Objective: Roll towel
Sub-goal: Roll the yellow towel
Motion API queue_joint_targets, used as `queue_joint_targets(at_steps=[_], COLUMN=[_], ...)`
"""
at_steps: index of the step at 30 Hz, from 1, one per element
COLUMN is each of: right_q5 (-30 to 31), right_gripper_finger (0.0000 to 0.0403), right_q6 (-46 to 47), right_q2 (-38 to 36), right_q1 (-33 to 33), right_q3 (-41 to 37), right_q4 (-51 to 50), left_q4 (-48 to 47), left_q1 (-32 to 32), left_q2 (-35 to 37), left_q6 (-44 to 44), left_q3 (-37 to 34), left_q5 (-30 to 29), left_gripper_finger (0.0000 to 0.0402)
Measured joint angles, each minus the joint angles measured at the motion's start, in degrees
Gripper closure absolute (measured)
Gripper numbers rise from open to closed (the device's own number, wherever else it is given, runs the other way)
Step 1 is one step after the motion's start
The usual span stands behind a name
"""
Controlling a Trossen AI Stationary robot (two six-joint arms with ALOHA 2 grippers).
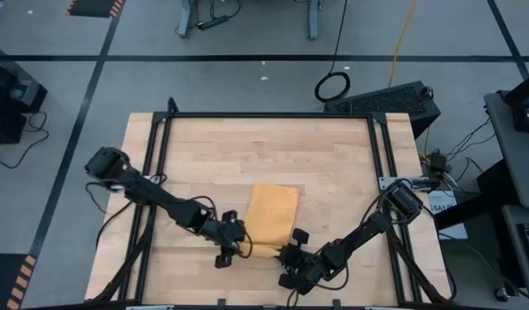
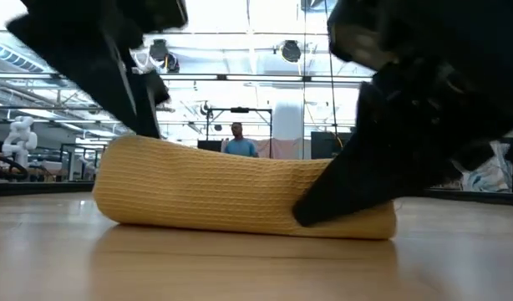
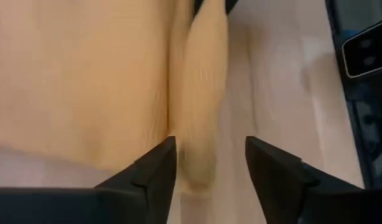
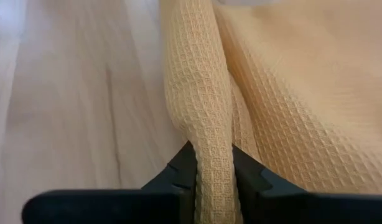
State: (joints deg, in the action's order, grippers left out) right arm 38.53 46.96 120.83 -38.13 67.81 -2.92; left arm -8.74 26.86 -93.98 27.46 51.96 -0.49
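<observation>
The mustard-yellow waffle-weave cloth towel (image 1: 273, 217) lies on the light wooden tabletop (image 1: 247, 146), a bit toward 5 o'clock from the table centre in the high view. It is a narrow strip running from 12 to 6 o'clock, and its 6 o'clock end is already turned up into a first small roll (image 2: 240, 196).

The left gripper (image 1: 234, 237) is at the roll's 9 o'clock end. Its fingers stand apart, w/ the end of the roll (image 3: 200, 112) lying on the table below them; I can not see them pressing it, so I judge this claw is open and holds nothing.

The right gripper (image 1: 292, 252) is at the roll's 3 o'clock end. Its two fingers are closed tight on a ridge of the cloth (image 4: 206, 124), the fabric is pinched between them.

Progress, as I judge it: only the start is done, approx. one turn at the near edge. Most of the towel is flat toward 12 o'clock and must still be rolled. The left claw probably needs to take its end first, so both ends turn together.

In the low view a person (image 2: 237, 140) stands far behind the table.
</observation>
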Motion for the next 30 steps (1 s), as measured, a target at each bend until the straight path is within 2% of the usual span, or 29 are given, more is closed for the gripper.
queue_joint_targets(at_steps=[4,7,16,22,24,30], right_q5=[-5.5,-6.6,-8.4,-11.2,-13.7,-14.0], right_gripper_finger=[0.0360,0.0364,0.0363,0.0363,0.0363,0.0363], right_q6=[3.2,3.9,11.0,14.1,15.9,19.3], right_q2=[-0.8,-0.8,-0.7,-0.6,-0.6,-0.6], right_q1=[1.4,1.9,1.8,1.7,1.9,2.1], right_q3=[0.0,0.0,0.0,-0.1,-0.1,-0.1], right_q4=[-0.5,0.0,2.0,4.5,5.9,8.0], left_q4=[0.4,3.4,9.5,17.7,18.1,15.8], left_q1=[5.1,10.0,18.2,18.8,18.8,17.9], left_q2=[3.1,2.9,-8.4,-13.1,-13.8,-14.6], left_q6=[-5.4,-11.2,-29.5,-38.3,-40.0,-40.4], left_q3=[0.0,0.0,0.0,0.0,0.0,0.0], left_q5=[-9.0,-19.3,-38.5,-39.3,-39.6,-39.5], left_gripper_finger=[0.0198,0.0196,0.0196,0.0196,0.0196,0.0196])
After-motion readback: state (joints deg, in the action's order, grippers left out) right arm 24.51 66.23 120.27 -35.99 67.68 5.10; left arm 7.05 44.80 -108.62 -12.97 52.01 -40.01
